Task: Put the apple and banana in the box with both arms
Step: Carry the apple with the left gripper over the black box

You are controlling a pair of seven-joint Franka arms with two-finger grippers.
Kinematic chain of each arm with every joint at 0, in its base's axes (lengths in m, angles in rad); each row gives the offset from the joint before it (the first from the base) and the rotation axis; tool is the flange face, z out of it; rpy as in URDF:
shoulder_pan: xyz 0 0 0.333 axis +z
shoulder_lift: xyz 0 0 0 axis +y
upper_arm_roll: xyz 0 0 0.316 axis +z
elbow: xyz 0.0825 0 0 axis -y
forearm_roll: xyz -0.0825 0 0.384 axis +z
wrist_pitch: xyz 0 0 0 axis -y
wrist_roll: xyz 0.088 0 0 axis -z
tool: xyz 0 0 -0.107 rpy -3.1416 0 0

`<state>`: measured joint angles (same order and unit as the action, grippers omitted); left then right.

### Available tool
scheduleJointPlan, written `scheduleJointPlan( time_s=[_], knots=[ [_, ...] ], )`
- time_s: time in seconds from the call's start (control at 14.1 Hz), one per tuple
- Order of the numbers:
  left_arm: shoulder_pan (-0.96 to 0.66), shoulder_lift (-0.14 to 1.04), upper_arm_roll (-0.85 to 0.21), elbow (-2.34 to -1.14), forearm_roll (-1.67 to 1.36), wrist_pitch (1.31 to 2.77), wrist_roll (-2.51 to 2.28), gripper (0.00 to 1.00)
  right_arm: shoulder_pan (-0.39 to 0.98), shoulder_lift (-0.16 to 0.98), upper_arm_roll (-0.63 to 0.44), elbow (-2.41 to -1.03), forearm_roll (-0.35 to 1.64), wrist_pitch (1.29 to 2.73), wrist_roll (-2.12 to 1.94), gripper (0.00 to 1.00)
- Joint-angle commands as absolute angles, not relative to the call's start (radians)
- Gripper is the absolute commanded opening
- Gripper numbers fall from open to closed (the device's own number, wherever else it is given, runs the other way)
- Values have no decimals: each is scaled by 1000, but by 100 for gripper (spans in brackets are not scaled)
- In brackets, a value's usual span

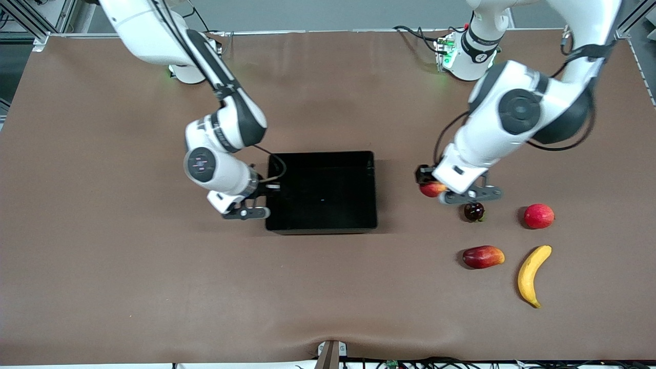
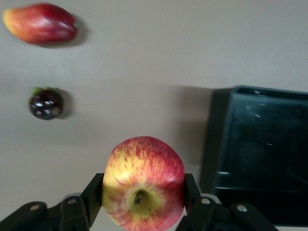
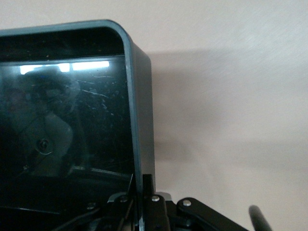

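My left gripper (image 1: 431, 187) is shut on the apple (image 1: 433, 189), red with yellow patches, over the bare table between the box and the other fruit. In the left wrist view the apple (image 2: 143, 185) sits between both fingers (image 2: 92, 195), stem dimple toward the camera. The black box (image 1: 328, 174) lies mid-table and also shows in the left wrist view (image 2: 260, 149). My right gripper (image 1: 266, 192) is shut on the box's wall at the right arm's end; in the right wrist view the fingers (image 3: 154, 192) pinch that wall (image 3: 140, 110). The banana (image 1: 532, 274) lies near the front camera.
A pinkish-red round fruit (image 1: 538, 216), an elongated red-yellow fruit (image 1: 483, 256) and a small dark glossy fruit (image 1: 474, 211) lie near the banana at the left arm's end. The last two also show in the left wrist view, the elongated one (image 2: 41, 22) and the dark one (image 2: 45, 103).
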<state>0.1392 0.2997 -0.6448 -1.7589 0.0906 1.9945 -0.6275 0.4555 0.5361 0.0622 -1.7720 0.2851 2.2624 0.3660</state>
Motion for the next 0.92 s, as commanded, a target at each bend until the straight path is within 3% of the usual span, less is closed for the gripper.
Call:
scheduleJointPlan(
  time_s=[0.0,0.07,0.14,0.21,0.43,0.85],
  knots=[
    [76,301,-646,-1811,90,2051,-717,0,469,623,81,-1659,293,2256,477,0],
    [52,313,-646,-1819,92,2081,-770,0,471,630,83,-1646,293,2256,482,19],
    [35,330,-646,-1821,97,2101,-811,0,466,630,83,-1646,293,2255,482,90],
    [17,347,-646,-1819,97,2121,-836,0,469,630,83,-1646,290,2253,477,100],
    [-12,414,-643,-1821,106,2236,-896,0,460,608,80,-1619,288,2217,476,100],
    [-70,578,-644,-1812,342,2358,-1120,0,326,572,77,-1355,262,1777,465,100]
  ],
)
